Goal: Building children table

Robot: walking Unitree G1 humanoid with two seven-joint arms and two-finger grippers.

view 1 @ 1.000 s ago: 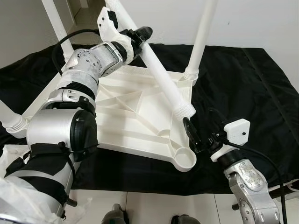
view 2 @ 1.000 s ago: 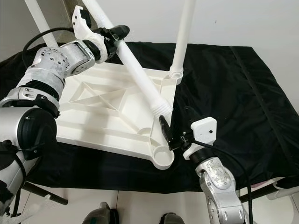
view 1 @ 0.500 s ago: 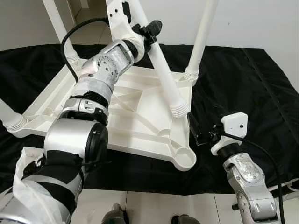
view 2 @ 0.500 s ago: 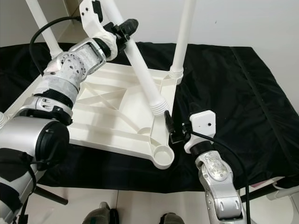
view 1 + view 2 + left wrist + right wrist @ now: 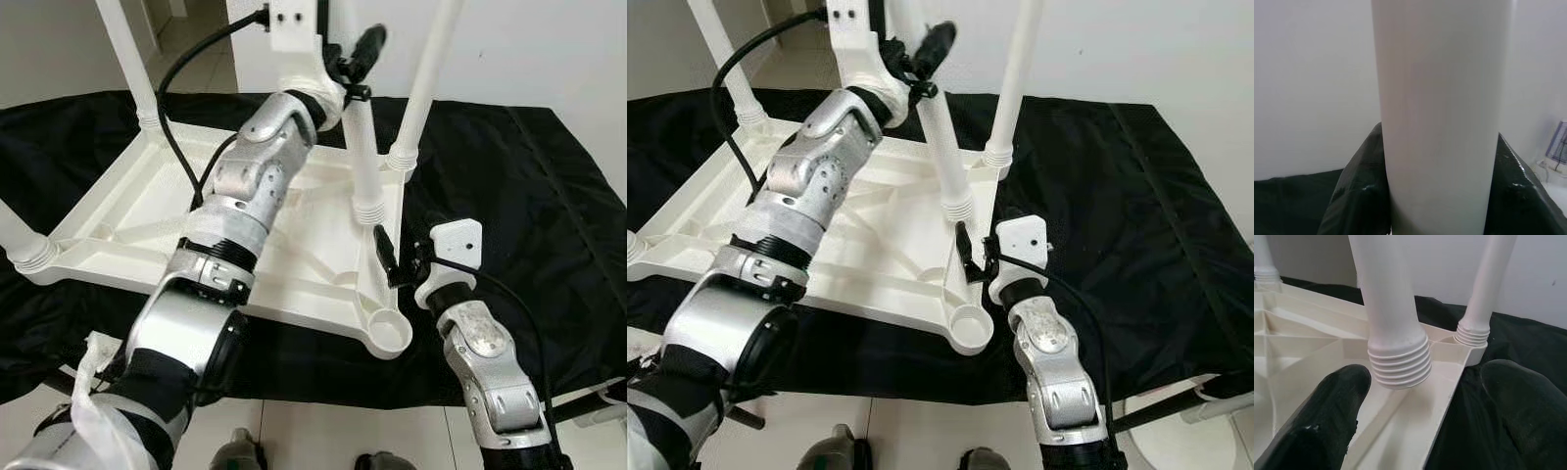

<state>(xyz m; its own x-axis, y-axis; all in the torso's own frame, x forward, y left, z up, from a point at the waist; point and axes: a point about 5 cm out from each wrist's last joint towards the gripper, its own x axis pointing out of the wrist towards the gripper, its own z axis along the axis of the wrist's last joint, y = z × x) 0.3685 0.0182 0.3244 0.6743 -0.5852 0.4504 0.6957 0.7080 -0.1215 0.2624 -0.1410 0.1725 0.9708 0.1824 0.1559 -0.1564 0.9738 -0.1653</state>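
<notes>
**Fourth leg held above the upturned children's table**

The white plastic children's tabletop (image 5: 294,245) lay upside down on a black cloth (image 5: 509,196), its ribbed underside facing up. At its nearest corner sat an empty round leg socket (image 5: 388,333), with nothing screwed into it.

Just beyond that socket, at the tabletop's edge, the right hand (image 5: 387,259) hovered with its two black fingers (image 5: 1317,416) spread wide, holding nothing. In the right wrist view those fingers flanked the threaded end (image 5: 1399,363) of a loose white plastic tube leg (image 5: 362,157); whether they touched it could not be told. That threaded end hung slightly above the tabletop's rib, short of the empty socket and farther from the robot than it.

Higher up the loose leg, the left hand (image 5: 355,61) was clamped around the tube, keeping it close to upright over the tabletop. The left wrist view looked straight at the white tube at close range.

Beyond the loose leg, a second white leg (image 5: 426,78) stood screwed into the far right corner of the tabletop. A third white leg (image 5: 122,59) rose from the far left corner, and the ribbed base of another (image 5: 29,250) showed at the near left corner.
</notes>
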